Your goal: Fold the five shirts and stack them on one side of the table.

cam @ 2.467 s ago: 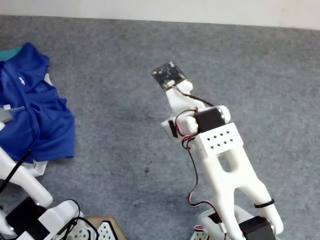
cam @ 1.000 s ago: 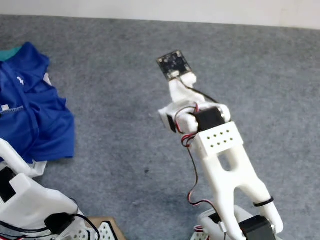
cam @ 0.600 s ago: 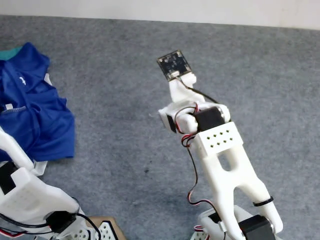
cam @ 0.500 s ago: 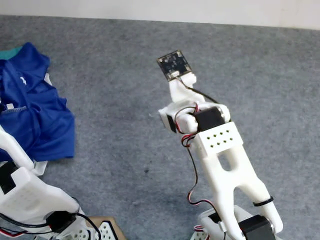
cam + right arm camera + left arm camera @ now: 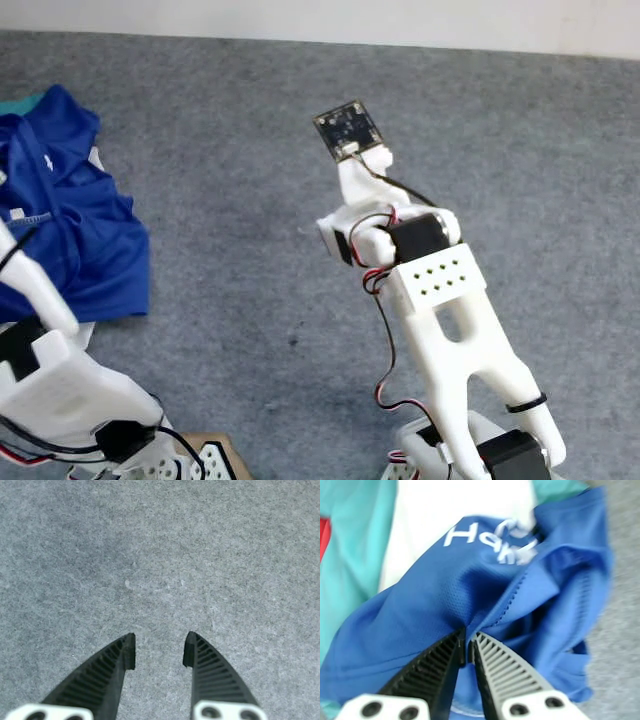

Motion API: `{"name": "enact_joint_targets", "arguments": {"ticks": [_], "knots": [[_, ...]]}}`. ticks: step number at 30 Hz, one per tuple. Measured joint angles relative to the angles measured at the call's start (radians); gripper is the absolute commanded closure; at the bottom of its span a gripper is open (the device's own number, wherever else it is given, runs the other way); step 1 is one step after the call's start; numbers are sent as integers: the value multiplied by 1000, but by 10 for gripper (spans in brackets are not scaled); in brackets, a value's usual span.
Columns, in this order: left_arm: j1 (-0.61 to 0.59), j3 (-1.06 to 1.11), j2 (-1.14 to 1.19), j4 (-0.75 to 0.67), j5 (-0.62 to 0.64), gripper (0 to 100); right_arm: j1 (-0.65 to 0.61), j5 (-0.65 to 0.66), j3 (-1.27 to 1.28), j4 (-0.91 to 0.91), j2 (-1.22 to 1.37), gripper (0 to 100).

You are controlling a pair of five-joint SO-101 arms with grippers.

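The crumpled blue mesh shirt (image 5: 75,235) at nine o'clock looks light and limp. The left gripper (image 5: 468,641) pinches its seam fold, a fair hold; the right gripper (image 5: 159,651) is spread.

A blue shirt (image 5: 75,235) is lying crumpled at the left edge of the table (image 5: 250,150) in the high view, sitting on top of a pile. Its mesh fabric is bunching into folds, with white lettering showing, and the left gripper (image 5: 468,639) is pinching one fold. Beneath it, a white shirt (image 5: 455,505), a teal shirt (image 5: 350,555) and a sliver of a red shirt (image 5: 322,535) are peeking out.
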Motion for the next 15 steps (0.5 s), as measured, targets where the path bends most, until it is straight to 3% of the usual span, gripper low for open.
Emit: {"name": "enact_joint_targets", "arguments": {"ticks": [7,15], "knots": [[155,-196,0,206,161,994,0,0,0,0,0,829],[451,-384,0,428,181,994,29,0,35,0,2,829]]}}
